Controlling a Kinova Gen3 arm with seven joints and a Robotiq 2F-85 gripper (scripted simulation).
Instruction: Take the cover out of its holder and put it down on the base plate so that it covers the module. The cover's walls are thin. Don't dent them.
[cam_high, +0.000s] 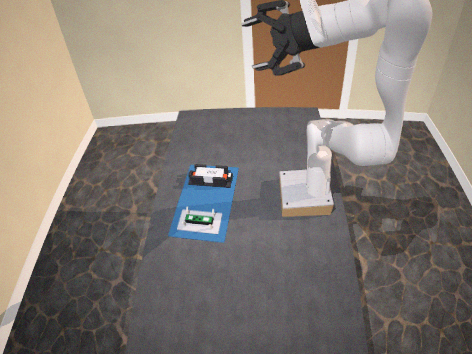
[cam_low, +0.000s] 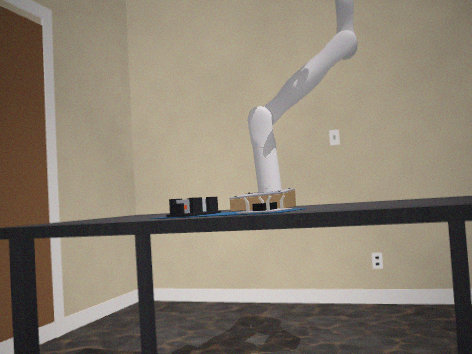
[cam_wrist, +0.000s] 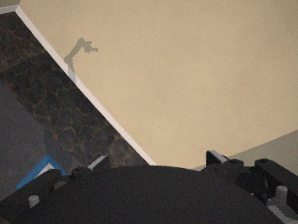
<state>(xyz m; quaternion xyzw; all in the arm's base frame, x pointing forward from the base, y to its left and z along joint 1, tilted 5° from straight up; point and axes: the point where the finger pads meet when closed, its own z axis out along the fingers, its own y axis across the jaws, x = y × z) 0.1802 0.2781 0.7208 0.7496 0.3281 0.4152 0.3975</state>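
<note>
Gripper (cam_high: 274, 44) wide, empty, high above table for clearance; cover (cam_high: 210, 172) seated in holder (cam_high: 193, 179), untouched.

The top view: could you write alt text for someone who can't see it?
A white robot arm rises from its base on a dark table, its open gripper held high, holding nothing. On a blue mat lie a white cover in a black holder and a green module on a white base plate.
</note>
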